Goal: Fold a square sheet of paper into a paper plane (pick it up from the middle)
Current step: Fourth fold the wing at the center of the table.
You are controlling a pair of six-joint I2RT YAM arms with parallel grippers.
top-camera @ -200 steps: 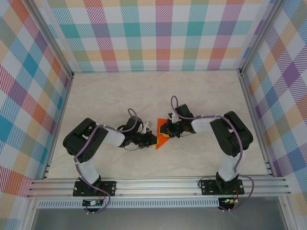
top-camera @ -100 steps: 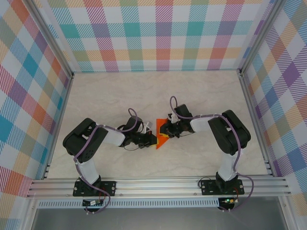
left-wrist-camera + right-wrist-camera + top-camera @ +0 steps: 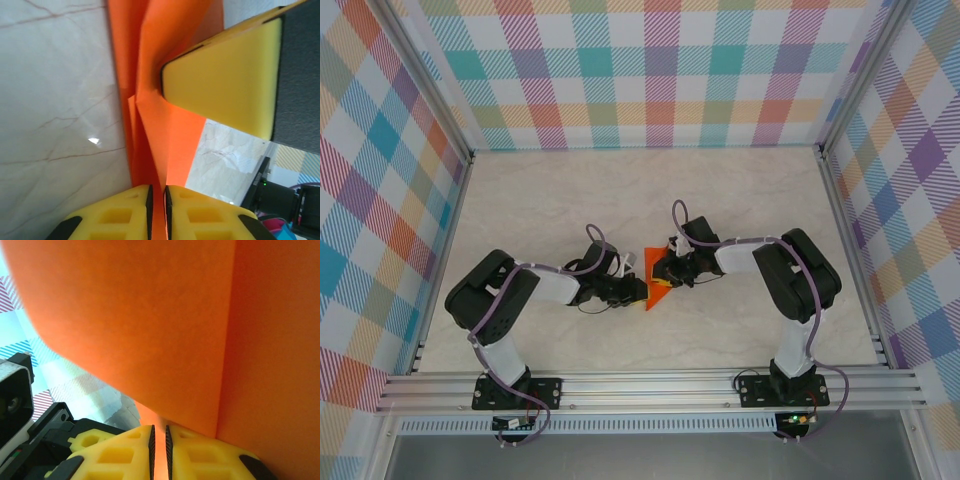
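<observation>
left arm (image 3: 552, 285) — bent inward, jaws pinching orange paper (image 3: 657, 296) | right arm (image 3: 745, 257) — bent inward, jaws likewise

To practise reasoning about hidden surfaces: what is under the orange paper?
The pale marbled table shows on both sides of the orange paper and runs under it. The patch directly beneath is covered, so whether the paper touches it there cannot be told.

Left arm's elbow (image 3: 480, 300) slightly back and leftward.
</observation>
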